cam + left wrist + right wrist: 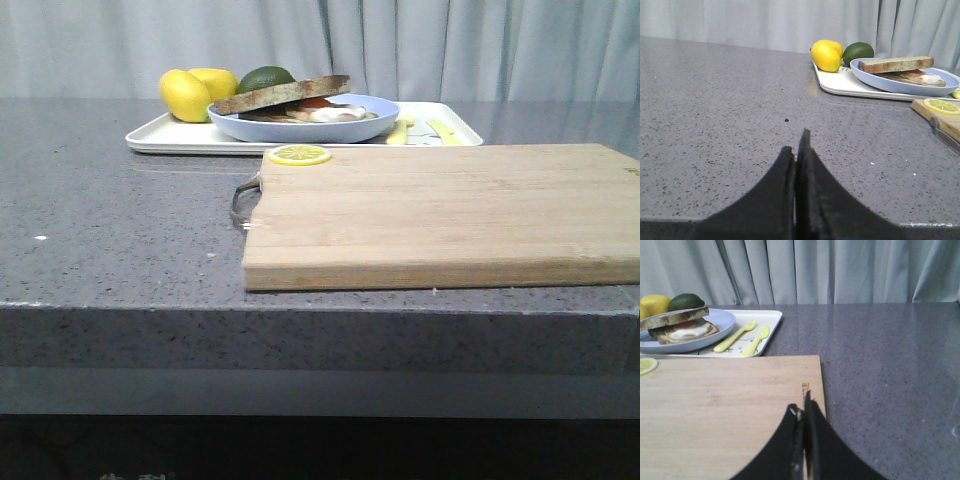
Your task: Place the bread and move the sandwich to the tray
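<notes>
The grey speckled table (120, 230) is carrying the white tray (160, 135) and, in front, the wooden cutting board (450, 215), both lying directly on it

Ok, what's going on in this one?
Nothing is being handled. The sandwich, with the bread on top, sits on its blue plate on the tray. The cutting board holds only a lemon slice. The left tool and right tool are shut and holding nothing.

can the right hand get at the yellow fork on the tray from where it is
Probably yes. The right hand sits shut over the cutting board, and the fork lies in the open on the tray just past the board's far edge, beside the plate. Nothing stands between them.
</notes>
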You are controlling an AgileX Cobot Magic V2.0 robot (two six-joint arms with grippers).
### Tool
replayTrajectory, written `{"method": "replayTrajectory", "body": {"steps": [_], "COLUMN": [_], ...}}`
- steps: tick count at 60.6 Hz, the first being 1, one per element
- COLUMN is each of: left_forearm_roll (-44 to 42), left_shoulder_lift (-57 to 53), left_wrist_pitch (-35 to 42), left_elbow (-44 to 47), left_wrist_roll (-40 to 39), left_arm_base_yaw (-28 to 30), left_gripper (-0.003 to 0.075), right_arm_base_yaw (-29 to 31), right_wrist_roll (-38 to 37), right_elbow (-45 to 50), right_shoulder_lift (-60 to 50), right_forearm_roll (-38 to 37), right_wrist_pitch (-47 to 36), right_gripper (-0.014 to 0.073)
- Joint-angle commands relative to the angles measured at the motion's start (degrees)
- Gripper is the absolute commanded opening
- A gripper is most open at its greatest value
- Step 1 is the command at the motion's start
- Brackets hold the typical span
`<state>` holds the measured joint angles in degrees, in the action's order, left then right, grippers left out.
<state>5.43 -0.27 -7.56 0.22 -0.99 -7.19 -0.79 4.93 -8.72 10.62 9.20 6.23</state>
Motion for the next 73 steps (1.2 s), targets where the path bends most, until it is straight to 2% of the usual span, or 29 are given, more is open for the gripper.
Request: {"method": "replayTrajectory", "body": {"steps": [1,16,28,73], "left_forearm_roll": [0.1,0.1,0.1,0.1], "left_shoulder_lift": [-1.27,-1.27,-1.27,-1.23], "left_wrist_pitch": [5.17,5.17,5.17,5.17], "left_elbow": [0.04,0.04,0.04,0.04], "left_wrist_roll": [0.03,0.03,0.03,0.03], "left_arm_base_yaw": [-0.31,-0.31,-0.31,-0.31], "left_gripper": [-0.002,-0.002,-0.002,-0.002], "right_arm_base_yaw": [0.02,0.02,0.02,0.02], "right_wrist_roll": [0.92,0.92,0.92,0.92], "right_elbow": [1.7,7.14,10.27,10.13], "right_shoulder_lift": [-3.29,-12.32,-12.19,-12.19], "right_forearm_roll": [-0.54,-0.14,-0.09,-0.09], "right_wrist_pitch": [-2.85,8.0,6.43,7.65], "right_gripper": [-0.006,-0.006,-0.006,-0.006]}}
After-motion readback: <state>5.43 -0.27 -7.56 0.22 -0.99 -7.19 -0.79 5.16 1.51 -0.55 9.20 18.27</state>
